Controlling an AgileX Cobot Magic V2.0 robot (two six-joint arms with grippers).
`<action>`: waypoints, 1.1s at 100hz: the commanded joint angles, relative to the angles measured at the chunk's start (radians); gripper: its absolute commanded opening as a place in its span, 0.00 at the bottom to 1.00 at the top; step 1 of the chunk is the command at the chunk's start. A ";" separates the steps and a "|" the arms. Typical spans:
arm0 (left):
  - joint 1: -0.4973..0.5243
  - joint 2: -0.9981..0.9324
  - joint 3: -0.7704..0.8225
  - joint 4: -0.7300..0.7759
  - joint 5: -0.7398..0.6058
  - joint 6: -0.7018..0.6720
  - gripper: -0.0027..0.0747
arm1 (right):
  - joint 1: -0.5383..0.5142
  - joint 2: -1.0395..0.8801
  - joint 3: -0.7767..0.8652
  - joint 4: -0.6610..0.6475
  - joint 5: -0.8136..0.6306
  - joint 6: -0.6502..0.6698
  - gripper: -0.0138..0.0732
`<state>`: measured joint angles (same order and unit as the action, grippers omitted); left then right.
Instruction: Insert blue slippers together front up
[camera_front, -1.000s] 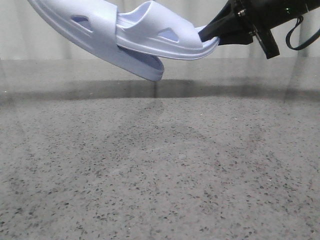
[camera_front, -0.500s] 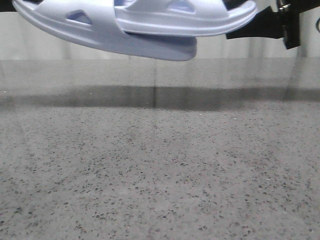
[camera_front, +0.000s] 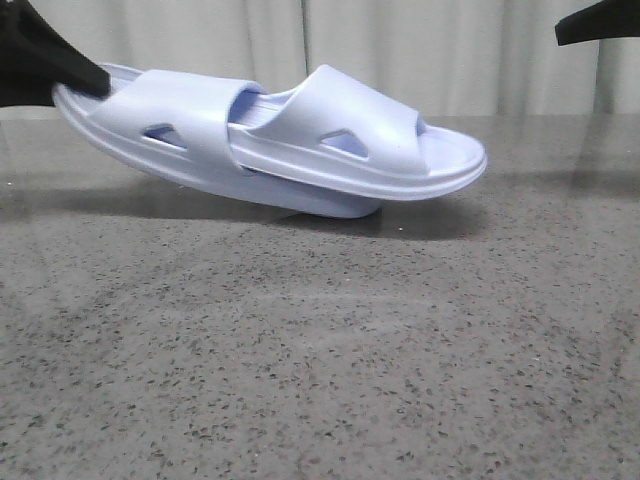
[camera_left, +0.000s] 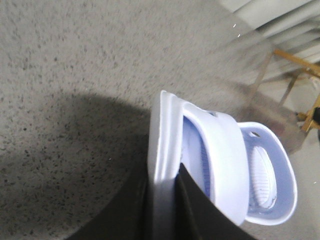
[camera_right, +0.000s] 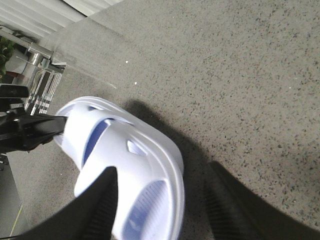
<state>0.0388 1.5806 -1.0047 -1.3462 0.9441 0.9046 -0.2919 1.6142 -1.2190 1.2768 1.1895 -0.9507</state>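
The two blue slippers are nested together; one slipper (camera_front: 350, 150) is pushed under the wide strap of the other (camera_front: 170, 125). The pair lies low at the back of the speckled table (camera_front: 320, 380), the lower sole touching it and the left end raised. My left gripper (camera_front: 85, 75) is shut on the left slipper's toe edge; the left wrist view shows its fingers (camera_left: 195, 210) pinching the sole rim (camera_left: 162, 150). My right gripper (camera_front: 598, 22) is open and empty at the upper right, apart from the pair. In the right wrist view, its jaws (camera_right: 164, 167) stand wide above the slippers (camera_right: 145, 160).
A pale curtain (camera_front: 400, 50) hangs behind the table's far edge. Wooden furniture legs (camera_left: 295, 65) show beyond the table in the left wrist view. A metal rack (camera_right: 40, 80) stands off the table in the right wrist view.
The nested slippers have come down from high in the air onto the table. My right gripper has let go of the right slipper and drawn back up to the right.
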 joint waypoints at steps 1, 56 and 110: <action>-0.022 -0.007 -0.022 -0.054 0.000 0.028 0.06 | -0.005 -0.048 -0.029 0.051 0.122 0.001 0.54; 0.035 -0.008 -0.097 0.059 0.014 0.146 0.78 | -0.005 -0.048 -0.029 0.051 0.122 0.011 0.54; 0.164 -0.343 -0.193 0.180 -0.079 0.124 0.05 | 0.024 -0.194 -0.027 -0.008 0.012 0.033 0.06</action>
<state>0.2304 1.3471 -1.1854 -1.1521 0.9974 1.0246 -0.2887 1.5137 -1.2190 1.2388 1.1917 -0.9148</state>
